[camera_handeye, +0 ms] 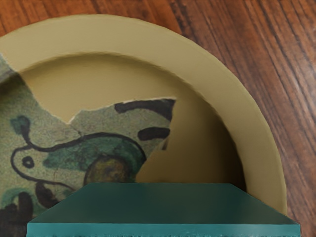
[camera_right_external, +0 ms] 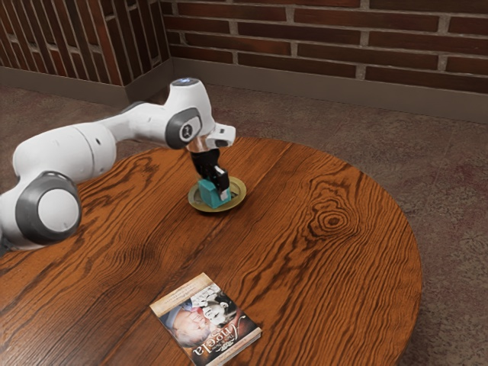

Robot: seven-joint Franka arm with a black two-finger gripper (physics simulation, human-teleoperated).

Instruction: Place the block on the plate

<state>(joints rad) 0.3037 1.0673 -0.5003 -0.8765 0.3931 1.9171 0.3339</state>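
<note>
We see the block (camera_right_external: 211, 194) at the plate (camera_handeye: 222, 74), inside its rim as the exterior view shows it; whether its underside touches, we cannot tell. It is plain teal, with flat faces and crisp straight edges, one face darker and the next brighter in the wrist view. Our pincer (camera_right_external: 218, 195) is closed around it. On the table (camera_right_external: 335, 267), well apart from the plate, lies a book (camera_right_external: 206, 320).

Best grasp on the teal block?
From above, I'd say, pinching two opposite side faces near the top: the block looks flat-sided and straight-edged, and the raised rim of the plate around it would likely hamper a low sideways approach.
</note>
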